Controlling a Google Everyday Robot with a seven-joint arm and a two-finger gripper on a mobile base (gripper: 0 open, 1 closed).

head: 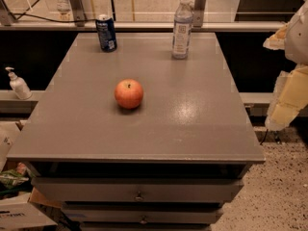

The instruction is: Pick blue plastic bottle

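Gripper: your gripper point(287, 95) hung beyond the table's right edge, apart from everything on the top; it stood wide open.
Table: grey top point(192, 124), with drawers point(139, 190) under its front edge.
Floor: speckled point(284, 186), right of the table.
Blue plastic bottle point(182, 28): upright at the table's far edge, right of centre, white cap on.
Can point(106, 32): dark blue, upright at the table's far edge, left of centre.
Apple point(129, 94): near the table's middle.
Pump dispenser point(18, 84): white, on a ledge left of the table.
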